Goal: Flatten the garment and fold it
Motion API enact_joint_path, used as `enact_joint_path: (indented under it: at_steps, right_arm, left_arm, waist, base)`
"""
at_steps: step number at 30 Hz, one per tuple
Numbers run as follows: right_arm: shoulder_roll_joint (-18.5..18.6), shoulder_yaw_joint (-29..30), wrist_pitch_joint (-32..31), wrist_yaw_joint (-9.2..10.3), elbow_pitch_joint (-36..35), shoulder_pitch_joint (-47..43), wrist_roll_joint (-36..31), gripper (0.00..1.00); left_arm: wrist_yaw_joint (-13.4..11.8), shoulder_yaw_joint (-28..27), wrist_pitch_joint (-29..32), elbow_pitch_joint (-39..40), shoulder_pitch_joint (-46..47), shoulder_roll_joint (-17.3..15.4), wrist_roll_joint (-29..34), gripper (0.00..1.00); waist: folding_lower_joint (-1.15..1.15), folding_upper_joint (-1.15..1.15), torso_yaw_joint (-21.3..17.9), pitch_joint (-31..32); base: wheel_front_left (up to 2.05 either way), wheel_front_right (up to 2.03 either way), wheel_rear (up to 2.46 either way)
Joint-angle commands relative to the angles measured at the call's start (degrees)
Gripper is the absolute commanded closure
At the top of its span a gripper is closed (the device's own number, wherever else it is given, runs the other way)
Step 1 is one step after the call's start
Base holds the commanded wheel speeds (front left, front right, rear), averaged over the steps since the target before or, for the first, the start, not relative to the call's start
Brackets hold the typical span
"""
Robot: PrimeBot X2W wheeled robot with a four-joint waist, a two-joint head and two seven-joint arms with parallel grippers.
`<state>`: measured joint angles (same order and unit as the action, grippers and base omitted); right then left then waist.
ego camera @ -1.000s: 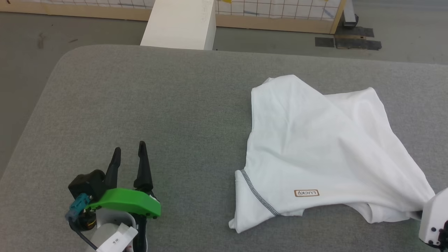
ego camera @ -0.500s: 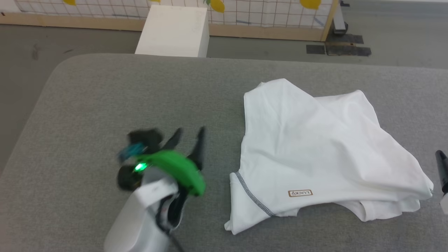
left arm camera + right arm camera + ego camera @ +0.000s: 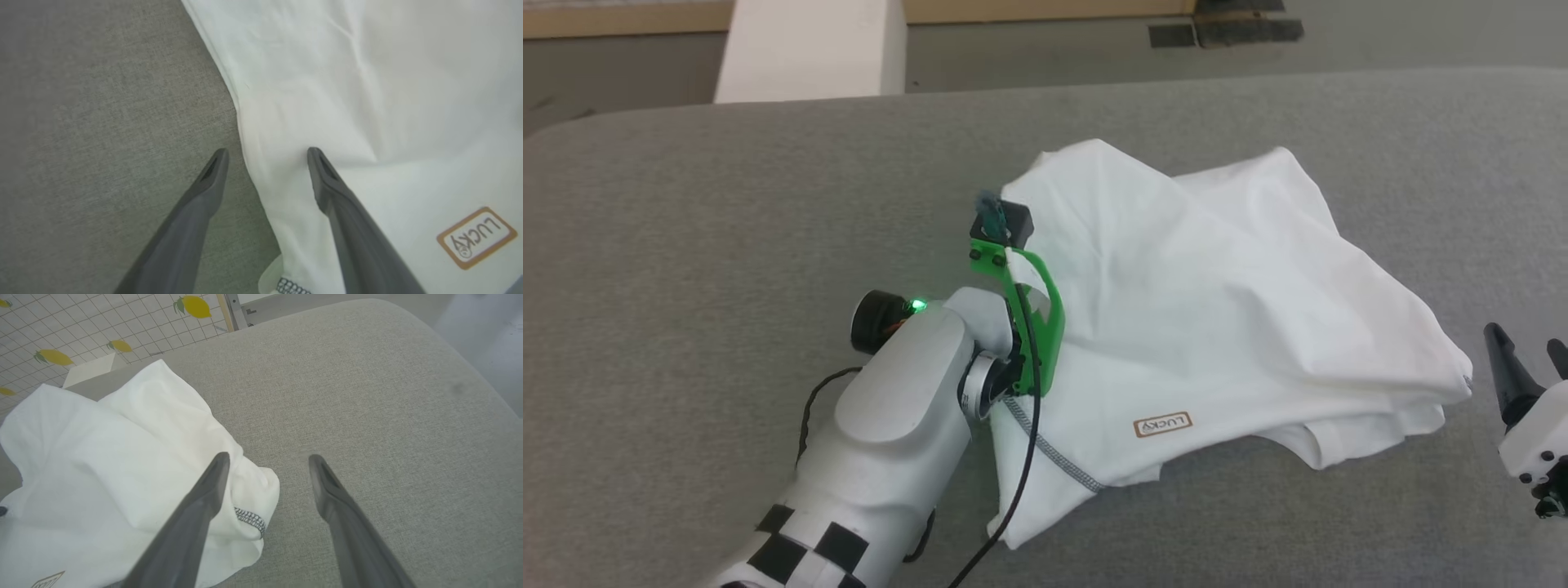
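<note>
The garment (image 3: 1217, 310), a thin white shirt, lies crumpled and partly doubled over on the grey padded surface (image 3: 686, 245). Its brown-bordered LUCKY patch (image 3: 1163, 425) and a dark zigzag seam (image 3: 1054, 457) face up near the front. My left arm reaches over its left edge. In the left wrist view my left gripper (image 3: 265, 152) is open and straddles that edge, one finger over the grey surface, the other over the garment (image 3: 367, 102). My right gripper (image 3: 1527, 343) stands open just right of the garment's right corner (image 3: 249, 490), holding nothing.
A rigid white box (image 3: 809, 49) stands on the floor beyond the surface's far edge. Dark mats (image 3: 1225, 28) lie on the floor further right. A wooden-framed grid panel with lemon prints (image 3: 81, 335) stands behind. The surface's rounded right corner (image 3: 449, 343) is at the far edge, well away from my right gripper.
My right gripper has opened and let go of the garment's right corner, which now rests on the surface. My left arm has swung forward and right to the garment's left edge. The camera has shifted.
</note>
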<state>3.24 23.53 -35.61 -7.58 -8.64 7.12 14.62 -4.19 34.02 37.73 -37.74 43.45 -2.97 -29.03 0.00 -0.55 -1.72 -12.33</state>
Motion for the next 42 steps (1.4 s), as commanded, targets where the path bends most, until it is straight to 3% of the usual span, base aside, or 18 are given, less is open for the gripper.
enact_joint_path:
  at_steps: [1,4,5,6,7,10,14,20,27,28,29,36,42]
  right_arm:
    - [-0.1,-0.1,0.8,0.09,0.4,1.1,-0.1,0.0]
    - [-0.2,0.1,1.3,0.09,0.9,1.0,0.0,0.0]
    - [-0.2,0.4,1.5,0.09,1.0,1.0,-0.1,0.0]
    - [-0.2,0.5,1.6,0.09,1.1,0.9,-0.2,0.0]
    - [-0.2,0.7,1.8,0.09,1.3,0.8,-0.3,0.0]
    - [-0.3,0.7,2.0,0.09,1.8,0.7,-0.8,0.0]
    - [-0.3,-0.7,2.1,0.09,1.9,1.2,-0.6,0.0]
    - [-0.3,-3.0,2.1,0.09,1.6,2.0,-0.4,0.0]
    - [-0.3,-4.0,2.4,0.09,1.9,1.5,-0.3,0.0]
    - [-0.3,-4.1,2.4,0.09,2.0,1.4,-0.4,0.0]
    - [-0.3,-4.1,2.5,0.09,2.1,1.4,-0.3,0.0]
    - [-0.4,-3.8,2.8,0.09,2.1,1.1,-0.7,0.0]
    - [-0.3,-4.4,2.1,0.09,1.0,0.1,-1.2,0.0]
  left_arm:
    - [-0.6,0.8,1.3,-1.5,0.9,0.1,1.1,0.0]
    - [-0.8,1.8,2.7,-3.6,1.4,0.0,1.7,0.0]
    - [-0.5,1.6,2.3,-3.7,1.3,0.0,1.3,0.43]
    - [-0.4,1.3,1.5,-3.6,1.3,0.0,0.7,0.98]
    - [-0.2,1.1,0.9,-3.7,1.3,0.0,0.2,1.0]
    - [-0.6,-0.8,-2.5,-2.9,2.0,0.0,-1.9,1.0]
    - [-3.0,-5.2,-10.1,-2.4,5.1,-0.8,-2.8,1.0]
    - [-5.9,-12.6,-20.5,-3.8,10.8,-6.1,-3.7,1.0]
    - [-6.9,-15.9,-22.7,-7.8,10.8,-9.0,-5.5,1.0]
    - [-6.1,-16.2,-22.7,-8.1,10.3,-8.8,-6.3,0.67]
    - [-5.4,-16.9,-23.5,-7.9,10.1,-8.4,-7.2,0.0]
    - [1.2,-19.8,-35.3,-1.3,6.2,-9.1,-9.8,0.0]
    - [1.7,-19.9,-46.4,9.5,-4.9,-10.6,-7.5,0.0]
  waist:
    - [0.0,0.54,-3.4,-3.2]
    - [0.0,0.54,-3.8,-3.6]
    - [0.0,0.54,-3.8,-3.6]
    - [0.0,0.54,-3.8,-3.7]
    - [0.0,0.54,-3.6,-3.7]
    - [0.0,0.54,-3.1,-3.7]
    - [0.0,0.54,-3.0,-4.1]
    - [0.0,0.54,-4.0,-6.2]
    - [0.0,0.54,-4.1,-7.8]
    - [0.0,0.54,-3.8,-7.8]
    - [0.0,0.54,-3.4,-7.7]
    - [0.0,0.54,-0.1,-4.4]
    - [0.0,0.54,2.9,-1.2]
  base:
    - [0.0,0.0,0.0]
    - [0.0,0.0,0.0]
    - [0.0,0.0,0.0]
    - [0.0,0.0,0.0]
    - [0.0,0.0,0.0]
    - [0.0,0.0,0.0]
    - [0.0,0.0,0.0]
    - [0.0,0.0,0.0]
    - [0.0,0.0,0.0]
    - [0.0,0.0,0.0]
    - [0.0,0.0,0.0]
    - [0.0,0.0,0.0]
    - [0.0,0.0,0.0]
